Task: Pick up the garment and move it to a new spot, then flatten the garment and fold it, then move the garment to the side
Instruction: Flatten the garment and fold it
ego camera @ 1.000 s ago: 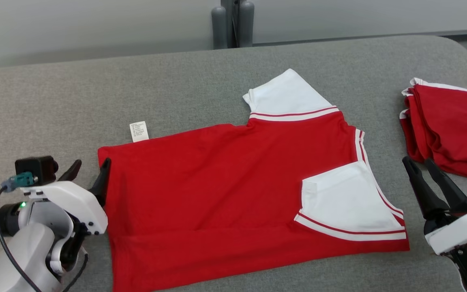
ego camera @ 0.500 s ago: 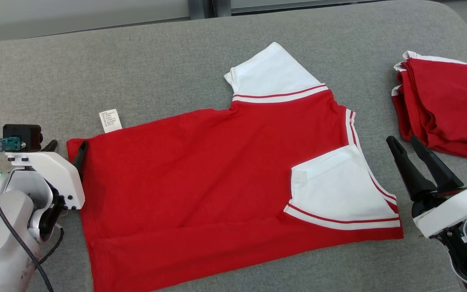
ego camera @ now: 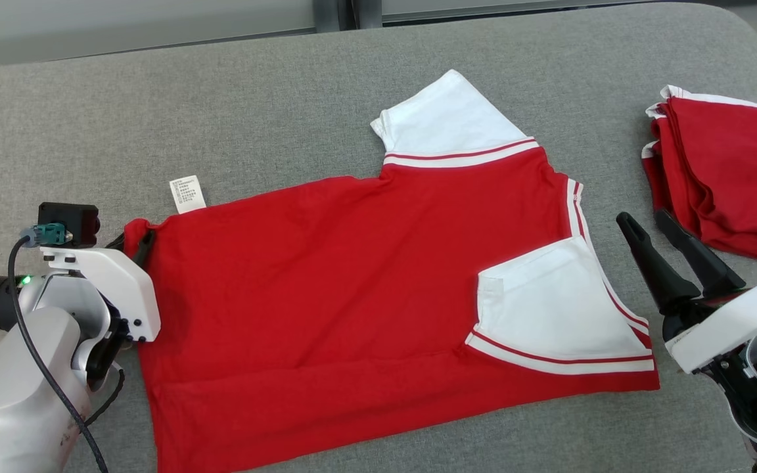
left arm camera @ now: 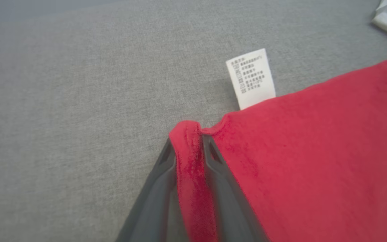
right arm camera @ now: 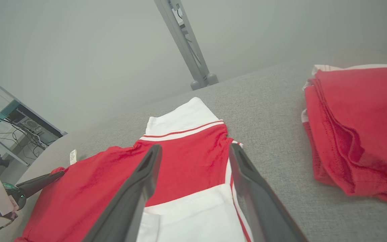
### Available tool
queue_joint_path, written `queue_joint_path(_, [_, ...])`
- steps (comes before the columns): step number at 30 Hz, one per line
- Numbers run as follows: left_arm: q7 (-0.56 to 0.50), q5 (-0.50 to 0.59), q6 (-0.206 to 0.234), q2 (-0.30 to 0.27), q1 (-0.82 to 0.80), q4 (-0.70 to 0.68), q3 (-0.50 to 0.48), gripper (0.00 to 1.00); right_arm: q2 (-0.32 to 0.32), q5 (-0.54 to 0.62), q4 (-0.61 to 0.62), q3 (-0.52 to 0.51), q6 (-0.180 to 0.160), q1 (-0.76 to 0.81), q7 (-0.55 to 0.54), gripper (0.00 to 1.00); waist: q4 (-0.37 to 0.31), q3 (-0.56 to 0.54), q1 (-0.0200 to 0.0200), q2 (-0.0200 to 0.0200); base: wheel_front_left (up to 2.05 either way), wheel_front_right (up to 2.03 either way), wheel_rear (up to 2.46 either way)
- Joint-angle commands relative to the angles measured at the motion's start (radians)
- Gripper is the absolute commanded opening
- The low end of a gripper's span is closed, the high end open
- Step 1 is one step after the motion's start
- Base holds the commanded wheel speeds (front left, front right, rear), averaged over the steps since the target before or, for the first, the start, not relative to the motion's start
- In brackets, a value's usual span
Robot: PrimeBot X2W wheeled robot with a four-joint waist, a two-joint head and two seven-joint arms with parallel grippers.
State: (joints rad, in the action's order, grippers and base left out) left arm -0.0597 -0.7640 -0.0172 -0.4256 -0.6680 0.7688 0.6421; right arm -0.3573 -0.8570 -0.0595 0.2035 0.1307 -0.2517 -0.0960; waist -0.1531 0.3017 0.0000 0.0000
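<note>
Head view shows the garment [ego camera: 352, 282], a red shirt with white sleeves and striped trim, spread nearly flat across the middle of the grey tabletop [ego camera: 221, 98]. Its white care label [ego camera: 187, 194] sticks out at the far edge. One sleeve [ego camera: 447, 118] points away; the other sleeve [ego camera: 549, 302] lies folded over the body. A stack of similar red clothes [ego camera: 720, 177] sits to the right. Half a second ago the left pincer [left arm camera: 187, 144] stood open at the flat left corner; now it is closing on that corner, a red ridge bunched between its fingers. The right pincer [ego camera: 641, 217] hovers open beside the right edge.
</note>
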Motion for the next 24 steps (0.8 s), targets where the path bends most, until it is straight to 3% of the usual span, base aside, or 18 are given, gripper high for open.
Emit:
queue_joint_path(1, [0.009, 0.007, -0.007, 0.003, -0.021, 0.009, 0.002, 0.34, -0.013, 0.007, -0.005, 0.007, 0.0, -0.023, -0.012, 1.0, 0.002, 0.0, 0.0, 0.0, 0.0, 0.0, 0.0])
queue_joint_path(7, [0.076, -0.007, -0.018, 0.02, -0.044, 0.022, -0.018, 0.01, -0.029, 0.021, -0.045, 0.038, 0.0, -0.125, -0.057, 1.0, 0.018, 0.007, 0.0, 0.0, 0.0, 0.0, 0.0])
queue_joint_path(11, [0.109, -0.008, -0.034, 0.047, -0.044, 0.02, -0.008, 0.0, -0.027, 0.037, -0.132, 0.071, 0.0, -0.255, -0.099, 1.0, 0.058, 0.016, 0.0, 0.0, 0.0, 0.0, 0.0])
queue_joint_path(24, [0.23, 0.027, -0.02, 0.126, -0.101, -0.077, 0.009, 0.0, 0.002, 0.161, -0.54, 0.127, 0.0, -0.678, -0.231, 1.0, 0.198, 0.119, 0.0, 0.0, 0.0, 0.0, 0.0])
